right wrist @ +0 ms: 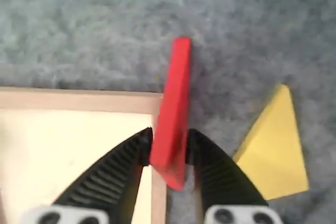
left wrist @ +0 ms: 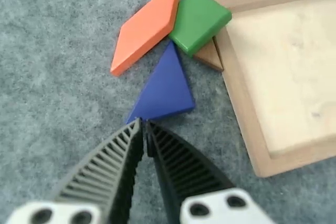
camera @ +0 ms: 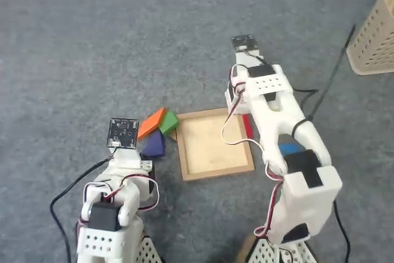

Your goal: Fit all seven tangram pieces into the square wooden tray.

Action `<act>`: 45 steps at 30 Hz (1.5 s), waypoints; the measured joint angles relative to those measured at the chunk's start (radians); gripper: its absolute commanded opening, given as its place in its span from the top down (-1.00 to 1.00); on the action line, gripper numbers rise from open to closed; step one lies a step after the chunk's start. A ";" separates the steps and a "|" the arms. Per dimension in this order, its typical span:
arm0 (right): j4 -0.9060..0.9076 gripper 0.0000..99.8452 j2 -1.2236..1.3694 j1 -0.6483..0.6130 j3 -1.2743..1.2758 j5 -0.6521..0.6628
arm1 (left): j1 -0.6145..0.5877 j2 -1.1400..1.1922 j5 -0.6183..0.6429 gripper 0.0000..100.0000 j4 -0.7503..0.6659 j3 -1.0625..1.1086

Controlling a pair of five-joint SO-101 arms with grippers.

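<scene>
Square wooden tray [camera: 217, 171] lies mid-table. At its 9 o'clock cluster an orange parallelogram [left wrist: 147, 24], dark blue triangle [left wrist: 165, 90] and green square [left wrist: 198, 20]. The left gripper [left wrist: 143, 127], fingers pressed together, sits at the triangle's corner. At 3 o'clock the right gripper [right wrist: 169, 136] pinches the red piece [right wrist: 173, 103] on edge.

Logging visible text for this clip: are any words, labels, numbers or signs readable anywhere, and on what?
None can be read.
Wooden tray: bare wood, unmarked.
Red piece, blue triangle, orange parallelogram, green square: plain colour, unmarked.
Left arm's circuit board, right arm's circuit board: tiny marks, too small to read.
</scene>
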 measured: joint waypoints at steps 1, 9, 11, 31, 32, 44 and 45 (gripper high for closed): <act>-0.003 0.99 0.023 0.000 0.000 0.000 | 0.000 0.000 0.000 0.97 0.000 0.000; 0.012 0.99 0.028 0.057 -0.012 -0.002 | 0.000 0.000 0.000 0.97 0.000 0.000; 0.068 0.99 -0.018 0.077 -0.018 0.000 | 0.000 0.000 0.000 0.97 0.000 0.000; -0.069 0.98 -0.235 -0.322 0.150 -0.153 | 0.000 0.000 0.000 0.97 0.000 0.000; -0.071 0.98 -0.226 -0.339 0.150 -0.161 | 0.000 0.000 0.000 0.97 0.000 0.000; -0.075 0.98 -0.123 -0.427 0.150 -0.230 | -0.002 0.000 0.000 0.97 0.000 0.000; -0.075 0.96 -0.123 -0.427 0.150 -0.233 | -0.002 0.000 0.000 0.97 0.000 0.000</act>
